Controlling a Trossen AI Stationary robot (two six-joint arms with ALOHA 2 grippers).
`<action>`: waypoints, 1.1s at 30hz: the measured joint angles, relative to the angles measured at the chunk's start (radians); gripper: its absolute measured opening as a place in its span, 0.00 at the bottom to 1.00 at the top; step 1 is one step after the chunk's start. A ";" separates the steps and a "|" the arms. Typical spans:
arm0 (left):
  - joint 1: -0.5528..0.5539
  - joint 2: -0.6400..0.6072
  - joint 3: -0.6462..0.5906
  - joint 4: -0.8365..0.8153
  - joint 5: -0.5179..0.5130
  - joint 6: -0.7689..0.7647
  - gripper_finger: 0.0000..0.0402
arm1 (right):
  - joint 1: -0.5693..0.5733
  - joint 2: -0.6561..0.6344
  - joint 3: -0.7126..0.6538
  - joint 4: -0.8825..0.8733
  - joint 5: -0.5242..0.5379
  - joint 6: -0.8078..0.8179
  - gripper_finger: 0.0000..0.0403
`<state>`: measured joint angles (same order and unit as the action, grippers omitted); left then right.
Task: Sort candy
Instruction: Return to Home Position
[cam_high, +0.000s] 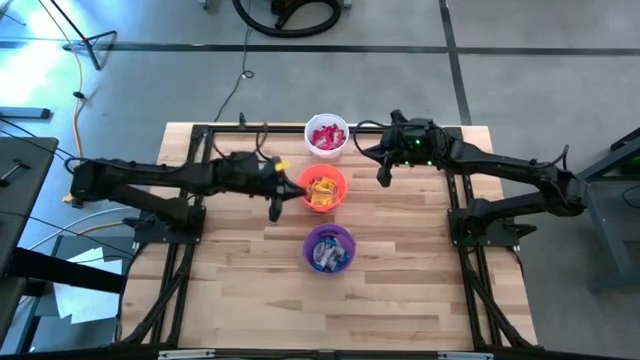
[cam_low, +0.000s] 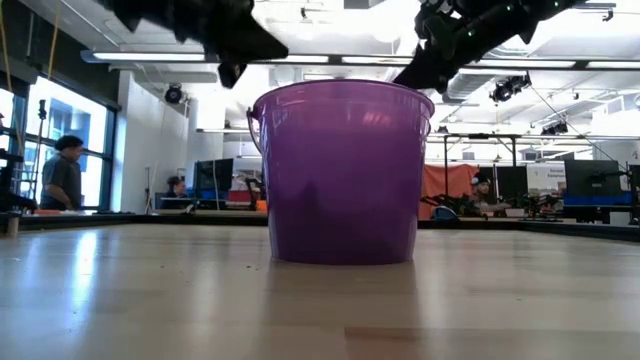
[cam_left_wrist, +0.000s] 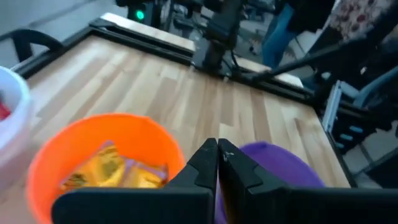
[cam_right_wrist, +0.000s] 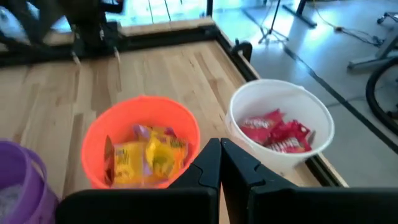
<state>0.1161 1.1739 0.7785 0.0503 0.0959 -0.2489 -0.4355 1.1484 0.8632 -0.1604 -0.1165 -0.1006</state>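
Note:
Three round cups stand in a row down the table's middle. The white cup (cam_high: 327, 135) at the far end holds red candy (cam_right_wrist: 277, 132). The orange cup (cam_high: 323, 188) holds yellow candy (cam_right_wrist: 149, 155). The purple cup (cam_high: 329, 248), nearest, holds blue-white candy (cam_high: 327, 255). My left gripper (cam_high: 275, 212) hangs shut just left of the orange cup, above the table, with nothing between its fingers (cam_left_wrist: 208, 163). My right gripper (cam_high: 382, 180) hangs shut to the right of the orange and white cups, also holding nothing (cam_right_wrist: 220, 152).
Bare wooden tabletop (cam_high: 400, 270) lies to the left, right and near side of the cups. Black frame rails (cam_high: 195, 130) run along the table's far edge and sides. In the low view the purple cup (cam_low: 342, 170) fills the middle, and people sit in the room behind it.

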 joint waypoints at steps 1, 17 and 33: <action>0.023 -0.008 -0.021 0.025 0.019 0.001 0.00 | 0.000 0.000 -0.016 0.036 -0.004 0.016 0.00; 0.288 -0.247 -0.230 0.092 0.169 0.105 0.00 | 0.035 -0.124 -0.188 0.259 0.104 0.146 0.00; 0.323 -0.528 -0.579 0.313 0.157 0.123 0.00 | 0.049 -0.289 -0.191 0.186 0.125 0.174 0.00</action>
<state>0.4393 0.6460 0.1993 0.3634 0.2529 -0.1263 -0.3869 0.8593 0.6720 0.0257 0.0084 0.0738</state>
